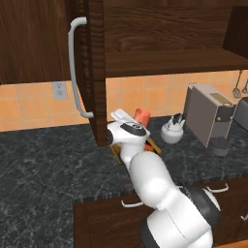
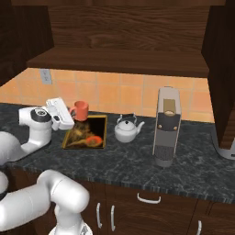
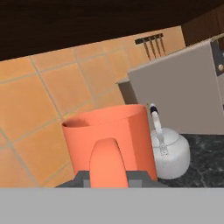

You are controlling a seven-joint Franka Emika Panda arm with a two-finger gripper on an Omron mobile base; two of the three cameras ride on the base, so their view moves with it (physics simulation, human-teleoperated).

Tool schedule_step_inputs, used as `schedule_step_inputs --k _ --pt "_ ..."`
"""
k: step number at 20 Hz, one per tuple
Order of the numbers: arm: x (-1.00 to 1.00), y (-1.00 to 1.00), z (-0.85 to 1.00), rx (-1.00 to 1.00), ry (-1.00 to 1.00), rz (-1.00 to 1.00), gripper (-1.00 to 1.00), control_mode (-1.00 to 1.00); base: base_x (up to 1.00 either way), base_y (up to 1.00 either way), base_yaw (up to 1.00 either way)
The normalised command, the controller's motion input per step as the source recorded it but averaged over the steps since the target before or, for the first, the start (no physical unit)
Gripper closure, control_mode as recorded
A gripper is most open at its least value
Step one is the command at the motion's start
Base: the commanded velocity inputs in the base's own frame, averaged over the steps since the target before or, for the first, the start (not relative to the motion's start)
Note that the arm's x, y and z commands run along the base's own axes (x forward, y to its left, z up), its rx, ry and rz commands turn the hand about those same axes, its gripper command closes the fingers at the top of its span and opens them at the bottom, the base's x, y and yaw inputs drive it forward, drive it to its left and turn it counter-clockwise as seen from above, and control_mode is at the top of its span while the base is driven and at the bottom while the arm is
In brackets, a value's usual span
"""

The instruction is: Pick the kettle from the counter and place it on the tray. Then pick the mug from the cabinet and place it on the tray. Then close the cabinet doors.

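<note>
My gripper (image 2: 72, 112) is shut on the orange mug (image 2: 81, 110), its fingers (image 3: 139, 177) clamped either side of the mug's handle in the hand view. The mug (image 3: 109, 135) sits at the far end of the gold-rimmed tray (image 2: 102, 133) on the dark marbled counter (image 2: 193, 170); I cannot tell whether it touches the tray. The white kettle (image 2: 127, 129) stands on the counter right of the tray, apart from it. Both cabinet doors stand open: the left one (image 1: 96, 72) with its silver handle (image 1: 73, 68), the right one (image 2: 225, 69). The cabinet shelf (image 2: 119, 62) is bare.
A boxy grey appliance (image 2: 166, 131) stands right of the kettle (image 1: 173, 130), with a darker appliance (image 1: 242, 112) beyond it. Utensils (image 1: 238, 86) hang on the orange tiled wall, and an outlet (image 1: 60, 89) sits at the left. Drawer handles (image 2: 149, 198) run below the counter edge.
</note>
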Motion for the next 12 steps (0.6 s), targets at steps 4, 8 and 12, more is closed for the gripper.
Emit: schedule_step_inputs --k 4,8,12 --pt "0.61 0.33 -0.62 -0.01 0.02 0.00 1.00 -1.00 0.00 0.00 0.00" --pt "0.59 0.24 -0.56 0.00 0.03 0.00 1.00 -1.00 0.00 0.00 0.00" --pt "0.45 0.13 -0.61 0.00 0.01 0.00 1.00 -1.00 0.00 0.00 0.00"
